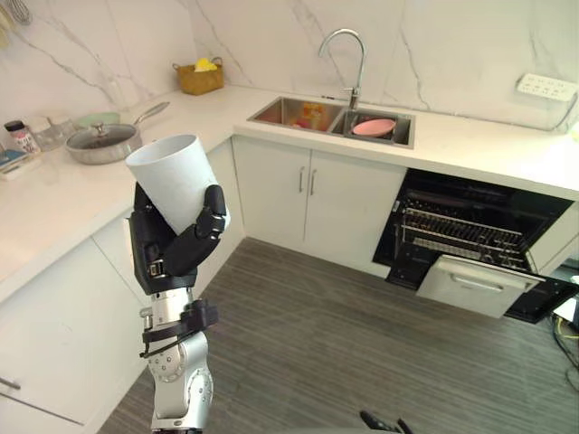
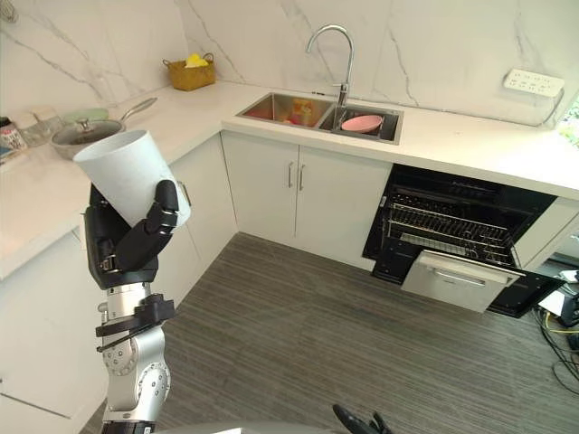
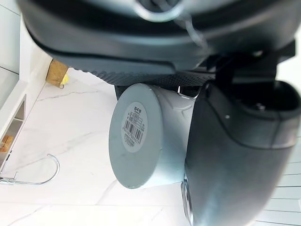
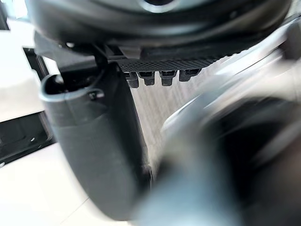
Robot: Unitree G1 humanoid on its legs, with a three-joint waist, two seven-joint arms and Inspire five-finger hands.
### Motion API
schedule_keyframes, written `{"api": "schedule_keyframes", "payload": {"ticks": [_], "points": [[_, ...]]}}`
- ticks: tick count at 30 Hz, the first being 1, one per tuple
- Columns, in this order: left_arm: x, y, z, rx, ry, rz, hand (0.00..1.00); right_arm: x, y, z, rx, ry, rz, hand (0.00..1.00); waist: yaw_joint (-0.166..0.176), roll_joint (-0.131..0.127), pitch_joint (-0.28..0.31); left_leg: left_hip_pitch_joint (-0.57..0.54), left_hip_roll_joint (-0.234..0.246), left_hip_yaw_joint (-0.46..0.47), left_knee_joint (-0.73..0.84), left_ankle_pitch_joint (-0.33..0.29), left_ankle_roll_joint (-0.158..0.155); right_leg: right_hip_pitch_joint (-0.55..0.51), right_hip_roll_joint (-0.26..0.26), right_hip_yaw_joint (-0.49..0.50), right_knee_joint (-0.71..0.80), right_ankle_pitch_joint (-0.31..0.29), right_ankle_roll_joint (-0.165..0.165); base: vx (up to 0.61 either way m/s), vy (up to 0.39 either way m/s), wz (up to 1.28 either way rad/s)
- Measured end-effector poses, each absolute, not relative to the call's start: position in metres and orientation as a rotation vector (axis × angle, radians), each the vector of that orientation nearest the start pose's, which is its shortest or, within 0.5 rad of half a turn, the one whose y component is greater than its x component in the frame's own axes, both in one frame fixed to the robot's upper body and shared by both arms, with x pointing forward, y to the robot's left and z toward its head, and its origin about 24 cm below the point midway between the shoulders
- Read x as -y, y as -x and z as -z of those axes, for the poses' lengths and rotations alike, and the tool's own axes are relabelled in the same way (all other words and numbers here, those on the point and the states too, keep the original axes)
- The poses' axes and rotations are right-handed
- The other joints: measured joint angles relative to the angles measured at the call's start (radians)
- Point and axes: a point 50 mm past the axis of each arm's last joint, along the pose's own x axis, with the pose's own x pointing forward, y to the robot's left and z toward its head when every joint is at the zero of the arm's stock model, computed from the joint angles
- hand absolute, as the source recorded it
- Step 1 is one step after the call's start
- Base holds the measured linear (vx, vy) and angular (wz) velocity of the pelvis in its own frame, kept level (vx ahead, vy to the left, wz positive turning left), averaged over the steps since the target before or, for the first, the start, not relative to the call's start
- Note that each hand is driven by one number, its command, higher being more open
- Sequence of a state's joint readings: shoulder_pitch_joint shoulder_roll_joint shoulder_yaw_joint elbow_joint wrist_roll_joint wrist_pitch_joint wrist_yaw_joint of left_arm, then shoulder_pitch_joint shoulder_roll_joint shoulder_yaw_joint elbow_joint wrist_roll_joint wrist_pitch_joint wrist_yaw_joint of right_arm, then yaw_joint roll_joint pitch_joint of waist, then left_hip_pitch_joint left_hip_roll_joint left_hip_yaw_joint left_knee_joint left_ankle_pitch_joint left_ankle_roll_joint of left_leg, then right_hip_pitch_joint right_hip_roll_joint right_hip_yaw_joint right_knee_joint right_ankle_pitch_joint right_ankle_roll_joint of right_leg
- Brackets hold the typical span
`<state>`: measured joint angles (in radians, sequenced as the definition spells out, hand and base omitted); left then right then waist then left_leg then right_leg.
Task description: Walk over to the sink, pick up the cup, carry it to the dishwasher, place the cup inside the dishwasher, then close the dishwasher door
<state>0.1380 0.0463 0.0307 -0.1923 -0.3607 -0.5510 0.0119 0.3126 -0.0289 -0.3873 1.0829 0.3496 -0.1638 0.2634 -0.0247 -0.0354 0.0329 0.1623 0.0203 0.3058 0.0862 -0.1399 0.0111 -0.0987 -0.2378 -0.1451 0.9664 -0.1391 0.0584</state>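
White cup | held mouth-up, tilted, inside curled fingers of left hand | open dishwasher well apart from fingers | clasp to be kept firm; cup to be carried level toward rack

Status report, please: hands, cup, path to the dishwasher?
Left hand shut on cup, raised. Right hand: state unclear. Dishwasher open, nothing in the way.

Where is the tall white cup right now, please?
The tall white cup is gripped in the left robot hand, raised at the left of the eye views before the white counter, well left of the open black dishwasher.
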Motion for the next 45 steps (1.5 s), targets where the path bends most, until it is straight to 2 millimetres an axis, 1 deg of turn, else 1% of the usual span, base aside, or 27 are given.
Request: {"api": "schedule_keyframes", "payload": {"ticks": [3, 5, 6, 8, 9, 10, 12, 15, 17, 18, 19, 20, 21, 22, 23, 24, 26, 27, 28, 30, 35, 36, 37, 40, 42, 44, 45], "points": [[-0.190, -0.210, -0.102, 0.599, 0.274, -0.142, 0.00, 0.205, -0.011, 0.164, -0.982, -0.543, 0.497, 1.00, -0.037, 0.017, 0.012, 0.044, 0.040, 0.009, -0.001, -0.014, -0.021, -0.097, 0.047, -0.069, -0.081, -0.121, -0.008, 0.26, -0.019, -0.05], [-0.187, -0.212, -0.104, 0.599, 0.275, -0.121, 0.00, 0.204, -0.018, 0.162, -0.944, -0.534, 0.495, 1.00, -0.047, 0.030, 0.020, 0.084, 0.074, 0.011, -0.011, -0.024, -0.037, -0.128, 0.069, -0.145, -0.250, -0.124, -0.016, 0.35, -0.102, 0.05], [-0.186, -0.214, -0.105, 0.606, 0.279, -0.113, 0.00, 0.204, -0.020, 0.161, -0.934, -0.517, 0.489, 1.00, -0.047, 0.032, 0.022, 0.111, 0.089, 0.015, -0.015, -0.035, -0.055, -0.137, 0.083, -0.173, -0.401, -0.087, -0.020, 0.28, -0.128, -0.01], [-0.186, -0.213, -0.108, 0.617, 0.280, -0.104, 0.00, 0.203, -0.020, 0.160, -0.936, -0.492, 0.478, 1.00, -0.043, 0.021, 0.025, 0.158, 0.091, 0.027, -0.016, -0.069, -0.098, -0.128, 0.087, -0.184, -0.631, 0.076, -0.039, 0.44, -0.224, -0.04], [-0.186, -0.212, -0.108, 0.624, 0.287, -0.103, 0.00, 0.203, -0.018, 0.160, -0.941, -0.484, 0.480, 1.00, -0.044, 0.021, 0.030, 0.198, 0.093, 0.028, -0.012, -0.104, -0.132, -0.113, 0.091, -0.186, -0.657, 0.202, -0.105, 0.48, -0.247, -0.13], [-0.182, -0.210, -0.104, 0.612, 0.320, -0.109, 0.00, 0.216, -0.023, 0.158, -0.935, -0.429, 0.461, 1.00, -0.042, 0.059, 0.036, 0.204, 0.136, 0.047, 0.005, -0.109, -0.136, -0.099, 0.128, -0.197, -0.656, 0.179, -0.109, 0.36, -0.198, -0.14], [-0.172, -0.212, -0.108, 0.629, 0.354, -0.074, 0.00, 0.219, -0.031, 0.157, -0.926, -0.406, 0.454, 1.00, -0.038, 0.086, 0.041, 0.202, 0.162, 0.062, 0.024, -0.107, -0.130, -0.099, 0.152, -0.203, -0.645, 0.136, -0.110, 0.26, -0.203, -0.06], [-0.152, -0.212, -0.113, 0.638, 0.390, 0.020, 0.00, 0.218, -0.035, 0.158, -0.940, -0.396, 0.438, 1.00, -0.034, 0.081, 0.036, 0.210, 0.209, 0.062, 0.073, -0.075, -0.122, -0.078, 0.187, -0.216, -0.618, 0.066, -0.127, 0.18, -0.210, -0.04], [-0.149, -0.212, -0.114, 0.636, 0.396, 0.019, 0.00, 0.218, -0.034, 0.158, -0.954, -0.399, 0.434, 1.00, -0.029, 0.079, 0.032, 0.162, 0.251, 0.053, 0.244, -0.065, -0.118, -0.035, 0.216, -0.211, -0.655, 0.052, -0.137, 0.14, -0.203, -0.25], [-0.149, -0.211, -0.117, 0.649, 0.408, 0.004, 0.00, 0.219, -0.033, 0.158, -0.961, -0.398, 0.433, 1.00, -0.023, 0.083, 0.031, 0.080, 0.303, 0.025, 0.449, -0.035, -0.121, 0.004, 0.244, -0.202, -0.697, 0.052, -0.137, 0.16, -0.154, -0.30], [-0.149, -0.210, -0.120, 0.661, 0.413, 0.000, 0.00, 0.220, -0.034, 0.157, -0.958, -0.395, 0.431, 1.00, -0.018, 0.088, 0.031, 0.029, 0.330, -0.001, 0.554, 0.006, -0.111, 0.023, 0.261, -0.196, -0.721, 0.052, -0.137, 0.21, -0.135, -0.43], [-0.151, -0.209, -0.126, 0.685, 0.417, -0.010, 0.00, 0.221, -0.031, 0.156, -0.959, -0.388, 0.430, 1.00, -0.011, 0.091, 0.031, -0.069, 0.374, -0.048, 0.734, 0.108, -0.107, 0.071, 0.296, -0.186, -0.786, 0.052, -0.138, 0.24, -0.106, -0.42], [-0.154, -0.207, -0.130, 0.707, 0.413, -0.020, 0.00, 0.221, -0.029, 0.155, -0.959, -0.387, 0.428, 1.00, -0.004, 0.091, 0.030, -0.155, 0.391, -0.067, 0.857, 0.096, -0.114, 0.109, 0.312, -0.178, -0.832, 0.053, -0.137, 0.17, -0.058, -0.40], [-0.155, -0.207, -0.130, 0.713, 0.407, -0.024, 0.00, 0.221, -0.027, 0.156, -0.963, -0.387, 0.430, 1.00, -0.003, 0.091, 0.030, -0.186, 0.390, -0.065, 0.886, 0.066, -0.113, 0.128, 0.314, -0.177, -0.848, 0.053, -0.137, 0.16, -0.044, -0.38], [-0.157, -0.207, -0.129, 0.707, 0.397, -0.028, 0.00, 0.221, -0.022, 0.156, -0.977, -0.391, 0.434, 1.00, 0.008, 0.083, 0.031, -0.213, 0.376, -0.042, 0.852, -0.002, -0.105, 0.160, 0.314, -0.168, -0.873, 0.059, -0.133, 0.21, -0.046, -0.46], [-0.159, -0.207, -0.127, 0.702, 0.389, -0.033, 0.00, 0.222, -0.019, 0.158, -0.991, -0.391, 0.433, 1.00, 0.016, 0.083, 0.030, -0.220, 0.354, -0.022, 0.730, -0.042, -0.102, 0.187, 0.314, -0.157, -0.892, 0.067, -0.134, 0.26, -0.050, -0.47], [-0.160, -0.206, -0.127, 0.702, 0.383, -0.030, 0.00, 0.223, -0.018, 0.158, -1.003, -0.393, 0.427, 1.00, 0.024, 0.081, 0.026, -0.221, 0.319, 0.000, 0.517, -0.048, -0.092, 0.204, 0.312, -0.137, -0.907, 0.074, -0.127, 0.21, -0.004, -0.39], [-0.160, -0.206, -0.127, 0.700, 0.381, -0.028, 0.00, 0.222, -0.018, 0.159, -1.006, -0.397, 0.419, 1.00, 0.027, 0.078, 0.025, -0.221, 0.279, 0.004, 0.353, -0.045, -0.087, 0.208, 0.302, -0.120, -0.915, 0.074, -0.129, 0.32, 0.097, -0.43], [-0.160, -0.206, -0.125, 0.692, 0.381, -0.031, 0.00, 0.224, -0.020, 0.159, -1.004, -0.401, 0.421, 1.00, 0.027, 0.074, 0.027, -0.221, 0.234, -0.002, 0.206, -0.023, -0.085, 0.212, 0.279, -0.103, -0.914, 0.071, -0.126, 0.33, 0.124, -0.43], [-0.160, -0.206, -0.122, 0.673, 0.385, -0.037, 0.00, 0.222, -0.022, 0.160, -0.999, -0.407, 0.415, 1.00, 0.027, 0.060, 0.034, -0.223, 0.176, -0.018, 0.092, 0.032, -0.086, 0.222, 0.231, -0.075, -0.901, 0.057, -0.105, 0.29, 0.150, -0.31], [-0.161, -0.197, -0.112, 0.641, 0.399, -0.069, 0.00, 0.218, -0.028, 0.160, -0.990, -0.415, 0.393, 1.00, 0.049, 0.060, 0.035, -0.263, 0.170, -0.119, 0.060, 0.130, -0.098, 0.270, 0.162, 0.028, -0.852, -0.032, -0.006, 0.33, 0.285, -0.60], [-0.163, -0.193, -0.110, 0.638, 0.389, -0.074, 0.00, 0.214, -0.030, 0.161, -0.991, -0.428, 0.397, 1.00, 0.063, 0.043, 0.023, -0.247, 0.154, -0.090, 0.110, 0.152, -0.069, 0.275, 0.138, 0.082, -0.835, -0.055, 0.025, 0.36, 0.384, -0.96], [-0.168, -0.191, -0.110, 0.639, 0.375, -0.074, 0.00, 0.202, -0.031, 0.163, -0.986, -0.468, 0.402, 1.00, 0.063, 0.006, 0.005, -0.255, 0.131, -0.052, 0.154, 0.106, -0.053, 0.278, 0.097, 0.107, -0.839, -0.052, 0.042, 0.38, 0.379, -0.84], [-0.172, -0.193, -0.112, 0.656, 0.410, -0.062, 0.00, 0.191, -0.032, 0.164, -0.959, -0.546, 0.469, 1.00, 0.040, -0.029, -0.014, -0.257, 0.109, -0.013, 0.252, 0.009, -0.001, 0.302, 0.048, 0.126, -0.870, 0.007, 0.102, 0.31, 0.338, -0.35], [-0.169, -0.197, -0.116, 0.675, 0.429, -0.028, 0.00, 0.192, -0.028, 0.164, -0.926, -0.575, 0.553, 1.00, 0.029, -0.031, -0.021, -0.224, 0.079, 0.004, 0.212, -0.010, 0.001, 0.287, 0.028, 0.126, -0.836, 0.028, 0.099, 0.18, 0.273, -0.23], [-0.163, -0.202, -0.121, 0.698, 0.444, 0.019, 0.00, 0.195, -0.025, 0.162, -0.905, -0.556, 0.600, 1.00, 0.029, -0.015, -0.013, -0.166, 0.068, 0.041, 0.156, -0.020, -0.004, 0.202, 0.012, 0.112, -0.659, 0.028, 0.096, 0.11, 0.232, -0.53], [-0.162, -0.203, -0.122, 0.704, 0.433, 0.036, 0.00, 0.198, -0.029, 0.159, -0.878, -0.528, 0.613, 1.00, 0.025, -0.004, -0.004, -0.112, 0.065, 0.085, 0.120, -0.013, 0.006, 0.128, -0.010, 0.066, -0.508, 0.039, 0.078, 0.10, 0.212, -0.76]]}}
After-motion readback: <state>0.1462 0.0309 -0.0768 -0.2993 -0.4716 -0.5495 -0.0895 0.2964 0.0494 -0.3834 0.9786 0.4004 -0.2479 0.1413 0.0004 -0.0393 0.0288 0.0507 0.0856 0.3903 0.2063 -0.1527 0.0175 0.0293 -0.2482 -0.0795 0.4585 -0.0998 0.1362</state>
